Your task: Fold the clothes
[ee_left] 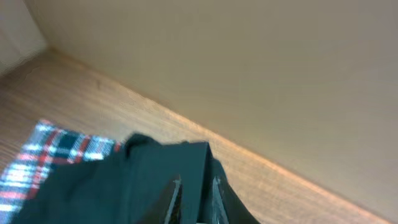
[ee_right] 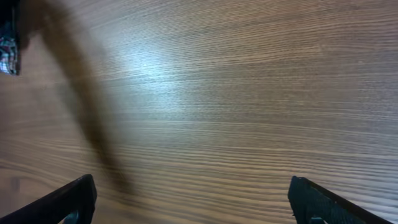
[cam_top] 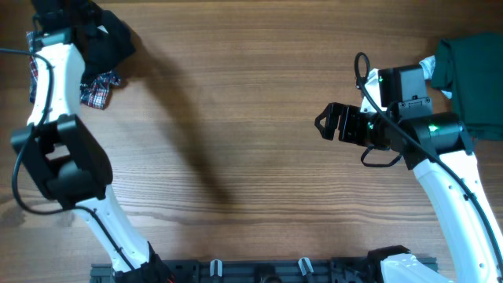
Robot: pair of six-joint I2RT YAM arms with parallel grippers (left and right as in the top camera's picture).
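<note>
The black shirt [cam_top: 106,45] lies bunched at the table's far left corner, on top of a plaid garment [cam_top: 99,90]. My left gripper [cam_top: 82,17] is over that pile. In the left wrist view its narrow-set fingers [ee_left: 173,198] stand with a fold of the black shirt [ee_left: 112,190] between them, and the plaid garment [ee_left: 53,152] shows to the left; the left gripper [ee_left: 195,196] is shut on the fold. A dark green garment [cam_top: 477,75] lies folded at the far right. My right gripper [cam_top: 324,122] hovers open over bare wood right of centre, nothing between its fingers [ee_right: 81,196].
The wooden table [cam_top: 236,118] stretches between the two arms. A wall [ee_left: 261,68] rises just behind the table's far edge by the left pile. A bit of white cloth [cam_top: 428,67] sticks out beside the green garment. A black rail [cam_top: 259,271] runs along the front edge.
</note>
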